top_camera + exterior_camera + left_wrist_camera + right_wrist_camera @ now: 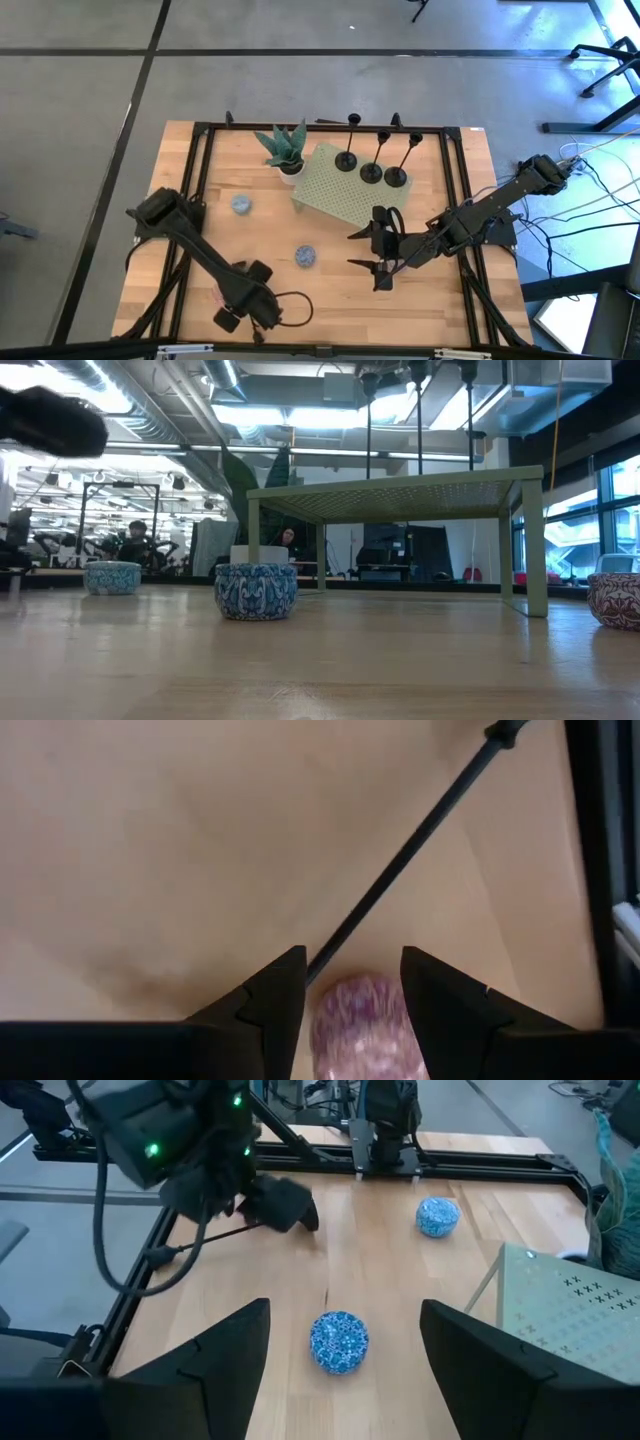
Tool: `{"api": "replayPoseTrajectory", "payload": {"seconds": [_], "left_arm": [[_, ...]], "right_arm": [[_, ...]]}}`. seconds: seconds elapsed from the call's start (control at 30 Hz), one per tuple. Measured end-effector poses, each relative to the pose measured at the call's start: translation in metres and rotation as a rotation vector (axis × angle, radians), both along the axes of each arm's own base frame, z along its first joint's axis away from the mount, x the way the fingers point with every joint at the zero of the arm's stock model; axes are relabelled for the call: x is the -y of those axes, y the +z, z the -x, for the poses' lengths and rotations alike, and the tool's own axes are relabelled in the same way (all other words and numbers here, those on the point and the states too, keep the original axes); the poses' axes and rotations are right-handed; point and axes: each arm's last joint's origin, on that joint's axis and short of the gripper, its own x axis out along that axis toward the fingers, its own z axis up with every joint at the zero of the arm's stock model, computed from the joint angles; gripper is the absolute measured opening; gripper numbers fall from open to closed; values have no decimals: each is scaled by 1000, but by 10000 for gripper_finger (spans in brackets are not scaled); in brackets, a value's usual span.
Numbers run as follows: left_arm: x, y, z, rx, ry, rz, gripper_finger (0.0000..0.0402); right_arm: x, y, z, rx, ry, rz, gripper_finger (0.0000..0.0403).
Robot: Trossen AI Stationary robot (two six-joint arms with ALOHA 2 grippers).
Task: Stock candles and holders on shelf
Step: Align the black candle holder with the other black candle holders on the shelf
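Note:
Three black holders (372, 172) stand on their disc bases on the pale green shelf (335, 190); their stems also show in the low view (419, 400). A fourth holder does not plainly show. Two blue candles (241, 204) (305, 257) rest flat on the table. My left gripper (224, 302) is near the table's near left corner, part open above a pink candle (360, 1030). My right gripper (345, 1370) is open and empty just right of the nearer blue candle (338, 1342). Another pink candle (615, 600) sits on the table at the right of the low view. My left gripper has the pink candle still below its two fingers (275, 1005). Only the candle's front part shows, as the fingers and the picture's edge cover the rest. Whether it rests on the table or is lifted, I cannot tell.
A potted green plant (283, 150) stands at the shelf's far left corner. A black metal frame (205, 170) runs along the table's edges. The shelf stands on thin legs (535, 540) with open space beneath.

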Motion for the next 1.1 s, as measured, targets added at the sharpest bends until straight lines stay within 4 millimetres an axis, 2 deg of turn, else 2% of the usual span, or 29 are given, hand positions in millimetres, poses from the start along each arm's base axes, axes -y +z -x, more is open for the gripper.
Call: {"api": "replayPoseTrajectory", "payload": {"seconds": [0.2, 0.37, 0.53, 0.87, 0.97, 1.1], "left_arm": [[7, -14, -6, 20, -89, 22, 159], [8, -15, -9, 52, -135, 43, 142], [8, -15, -12, 66, -128, 54, 122], [1, -38, -3, 37, -92, 45, 108], [1, -38, -3, 42, -124, 50, 92], [1, -38, -3, 47, -163, 54, 49]], "right_arm": [[0, 0, 0, 0, 3, 7, 264], [0, 0, 0, 0, 8, 16, 264], [0, 0, 0, 0, 8, 16, 264], [0, 0, 0, 0, 19, 38, 263], [0, 0, 0, 0, 21, 43, 263], [0, 0, 0, 0, 22, 43, 263]]}}
